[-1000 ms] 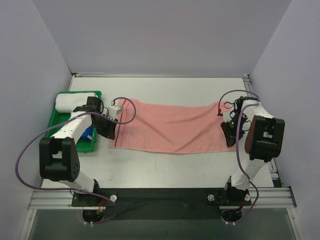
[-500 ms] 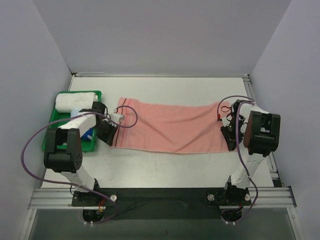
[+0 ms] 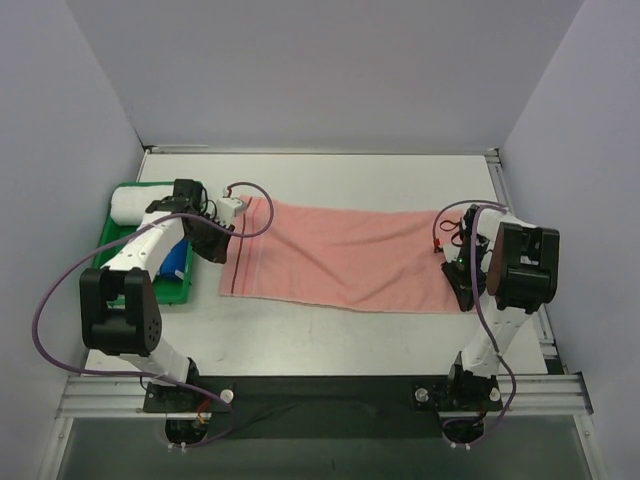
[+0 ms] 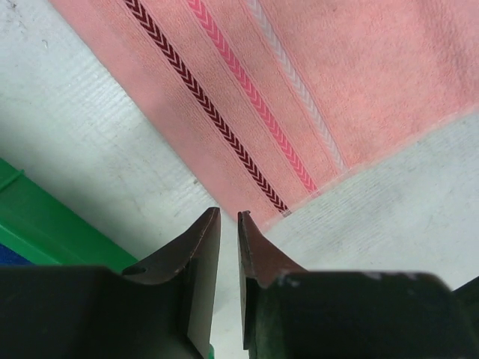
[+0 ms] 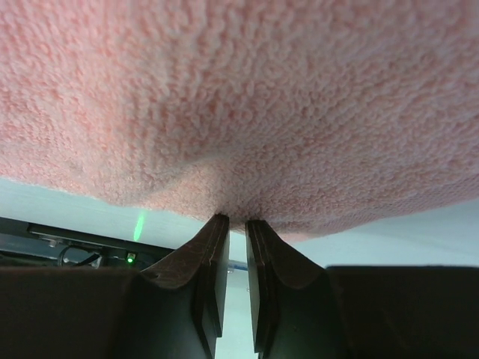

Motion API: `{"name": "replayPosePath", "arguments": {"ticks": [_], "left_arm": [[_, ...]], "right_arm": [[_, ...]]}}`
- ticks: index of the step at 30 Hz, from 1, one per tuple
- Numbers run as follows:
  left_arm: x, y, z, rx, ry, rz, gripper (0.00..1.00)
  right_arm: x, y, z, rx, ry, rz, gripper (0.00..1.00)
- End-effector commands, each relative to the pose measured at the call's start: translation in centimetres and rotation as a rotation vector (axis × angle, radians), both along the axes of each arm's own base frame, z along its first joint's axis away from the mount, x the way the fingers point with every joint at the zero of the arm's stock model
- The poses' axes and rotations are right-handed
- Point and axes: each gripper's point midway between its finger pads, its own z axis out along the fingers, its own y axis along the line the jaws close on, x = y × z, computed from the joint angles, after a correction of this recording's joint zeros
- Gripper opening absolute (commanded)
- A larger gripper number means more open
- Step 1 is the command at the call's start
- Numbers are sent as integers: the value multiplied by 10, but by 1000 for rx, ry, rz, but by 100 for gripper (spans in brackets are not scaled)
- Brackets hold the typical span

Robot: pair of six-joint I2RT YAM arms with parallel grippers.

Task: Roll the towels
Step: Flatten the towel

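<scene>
The salmon pink towel [image 3: 340, 255] lies flat as a long strip across the table's middle. Its striped left end shows in the left wrist view [image 4: 299, 75]. My left gripper [image 3: 213, 243] is part open and empty just off that end; its tips [image 4: 228, 213] are over bare table near the towel's corner. My right gripper [image 3: 462, 288] is at the towel's right end, its jaws [image 5: 232, 218] shut on a puckered bit of the towel's edge [image 5: 239, 90]. A pale, near-white rolled towel [image 3: 138, 203] lies in the green tray [image 3: 103, 240].
The green tray stands at the left, beside my left arm; a blue patch [image 3: 178, 262] shows in it, partly hidden by the arm. Its corner shows in the left wrist view [image 4: 45, 224]. Walls close the table at left, back and right.
My left gripper has closed slightly and moved only a little. The towel's near left corner now lies flat, and its right end has shifted slightly nearer with my right gripper.
</scene>
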Motion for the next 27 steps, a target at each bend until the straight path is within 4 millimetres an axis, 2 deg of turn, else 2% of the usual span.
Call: {"name": "replayPosePath", "arguments": {"ticks": [1,6,9,12,15,18,22,27], "left_arm": [[7,-9,7,-56,13,21,26],[-3,-6,4,-19,13,18,25],[-9,-6,2,-19,17,12,25],[-13,-10,-3,-31,38,8,25],[-14,-18,-6,-35,56,-3,25],[-16,-27,-9,-49,70,-18,25],[-20,-44,-15,-59,80,-59,25],[-31,-50,-34,-36,117,-95,25]], "right_arm": [[-10,6,1,31,24,-19,17],[-2,12,9,78,-35,-47,15],[16,16,35,118,-170,-53,17],[31,27,54,181,-259,-71,18],[24,39,62,231,-214,-77,19],[13,44,56,251,-186,-72,19],[12,39,35,207,-203,-83,19],[1,17,8,85,-145,-61,18]]}}
